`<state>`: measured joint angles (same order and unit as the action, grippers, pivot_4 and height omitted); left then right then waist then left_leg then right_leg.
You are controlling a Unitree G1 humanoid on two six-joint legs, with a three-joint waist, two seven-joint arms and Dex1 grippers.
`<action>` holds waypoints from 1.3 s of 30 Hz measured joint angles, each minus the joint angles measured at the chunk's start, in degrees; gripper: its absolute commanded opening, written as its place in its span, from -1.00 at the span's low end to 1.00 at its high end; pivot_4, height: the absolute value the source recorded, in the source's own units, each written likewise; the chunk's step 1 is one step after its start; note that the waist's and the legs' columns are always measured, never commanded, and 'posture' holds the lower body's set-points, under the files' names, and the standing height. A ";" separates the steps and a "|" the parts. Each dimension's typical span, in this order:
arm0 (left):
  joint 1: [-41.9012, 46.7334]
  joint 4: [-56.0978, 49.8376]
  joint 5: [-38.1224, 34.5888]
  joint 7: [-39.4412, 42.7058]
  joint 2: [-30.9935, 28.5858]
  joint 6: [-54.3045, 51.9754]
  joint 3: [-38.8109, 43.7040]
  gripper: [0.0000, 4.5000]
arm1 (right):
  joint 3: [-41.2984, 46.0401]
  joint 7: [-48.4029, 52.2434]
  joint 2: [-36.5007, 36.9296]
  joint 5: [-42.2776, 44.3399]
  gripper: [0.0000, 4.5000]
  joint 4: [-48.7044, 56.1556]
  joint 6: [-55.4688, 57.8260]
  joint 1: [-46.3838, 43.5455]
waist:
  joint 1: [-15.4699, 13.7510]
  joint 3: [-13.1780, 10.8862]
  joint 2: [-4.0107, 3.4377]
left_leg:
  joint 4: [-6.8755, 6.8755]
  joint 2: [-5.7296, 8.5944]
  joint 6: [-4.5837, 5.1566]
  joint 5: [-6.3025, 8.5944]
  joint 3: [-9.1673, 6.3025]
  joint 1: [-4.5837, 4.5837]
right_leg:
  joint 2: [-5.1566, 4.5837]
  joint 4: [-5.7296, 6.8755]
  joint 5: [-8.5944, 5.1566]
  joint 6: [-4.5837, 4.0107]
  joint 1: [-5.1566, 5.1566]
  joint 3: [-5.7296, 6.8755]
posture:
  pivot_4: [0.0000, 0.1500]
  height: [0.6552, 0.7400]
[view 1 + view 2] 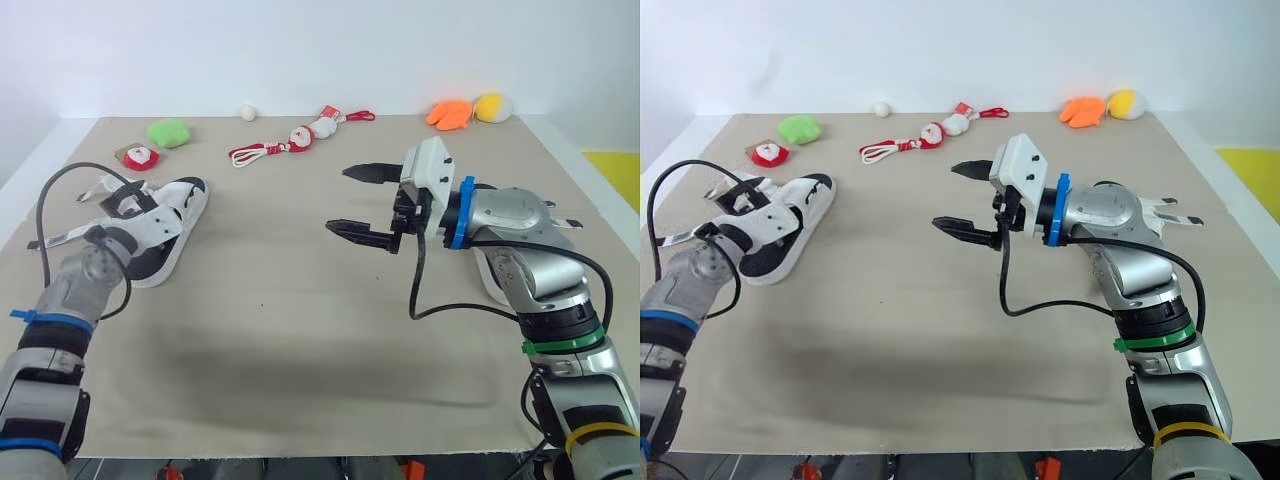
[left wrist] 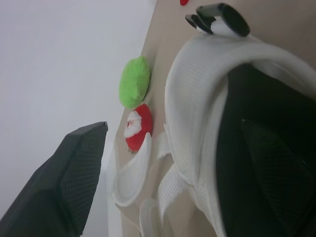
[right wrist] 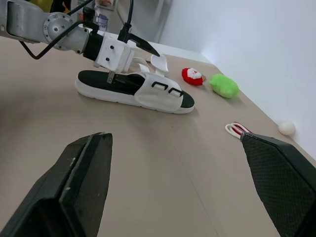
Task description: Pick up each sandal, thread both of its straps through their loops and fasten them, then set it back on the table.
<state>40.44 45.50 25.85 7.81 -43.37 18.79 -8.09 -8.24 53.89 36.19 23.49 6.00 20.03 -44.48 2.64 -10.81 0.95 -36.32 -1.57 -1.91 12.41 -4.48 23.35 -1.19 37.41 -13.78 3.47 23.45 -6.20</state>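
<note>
My left tool [image 1: 124,200] straddles, fingers apart, the sandal [image 1: 176,214] lying near the bench's [image 1: 300,340] left edge, its straps [image 1: 97,186] loose, while my right tool [image 1: 338,200] hovers wide open and empty, so I judge all the fastening is still to do.

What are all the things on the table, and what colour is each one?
Table: 1, beige top, under everything.
Left sandal: 1, white with black footbed, on the table's left.
Right sandal: 1, white, mostly hidden behind the right arm.
Green plush: 1, green, far left.
Small Santa toy: 1, red and white, beside the green plush.
Santa cord toy: 1, red and white, far middle.
Ball: 1, white, far edge.
Orange plush: 1, orange, far right.
Yellow plush: 1, yellow, next to the orange plush.
Left gripper: 1, black fingers open, at the left sandal.
Right gripper: 1, black fingers open, above the table's middle.
</note>
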 measured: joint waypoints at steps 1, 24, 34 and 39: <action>0.48 1.31 0.07 -0.07 0.30 0.49 -0.32 0.43 | 0.22 -0.31 -0.19 0.00 1.00 0.26 0.18 0.00 | 0.00 0.00 0.00 | 0.00 0.00 0.00 0.00 0.00 0.00 | 0.00 0.01 0.00 0.00 0.00 0.01 | 1.00 1.00; 5.86 3.13 -4.39 14.74 -2.82 56.80 -12.13 -0.96 | 4.78 0.85 0.72 1.76 1.00 0.42 4.42 0.09 | 0.59 -0.04 0.06 | 0.14 0.16 -0.71 -0.41 -0.14 0.04 | -0.18 0.20 0.10 0.01 0.12 0.04 | 1.00 1.00; 4.45 -2.84 -0.98 15.05 -6.82 72.75 -18.61 -0.96 | 5.35 0.96 1.38 1.76 1.00 0.91 4.55 1.88 | 0.18 -0.04 0.06 | -0.06 0.17 -0.68 -0.43 -0.13 0.03 | -0.14 0.30 0.11 0.06 0.02 -0.01 | 1.00 1.00; 5.05 -1.18 2.43 13.89 -5.56 72.93 -18.35 -0.96 | 6.07 1.02 1.94 1.96 1.00 1.92 4.97 2.18 | 0.13 -0.04 0.06 | -0.08 0.16 -0.66 -0.45 -0.13 0.00 | -0.12 0.34 0.12 0.09 0.00 0.00 | 1.00 1.00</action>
<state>45.49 44.33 28.28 21.70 -48.93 91.73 -26.44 -2.17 54.90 38.13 25.45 7.92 24.99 -42.30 2.77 -10.86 1.00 -36.40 -1.41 -2.57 11.96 -4.61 23.36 -1.31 37.75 -13.66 3.56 23.45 -6.20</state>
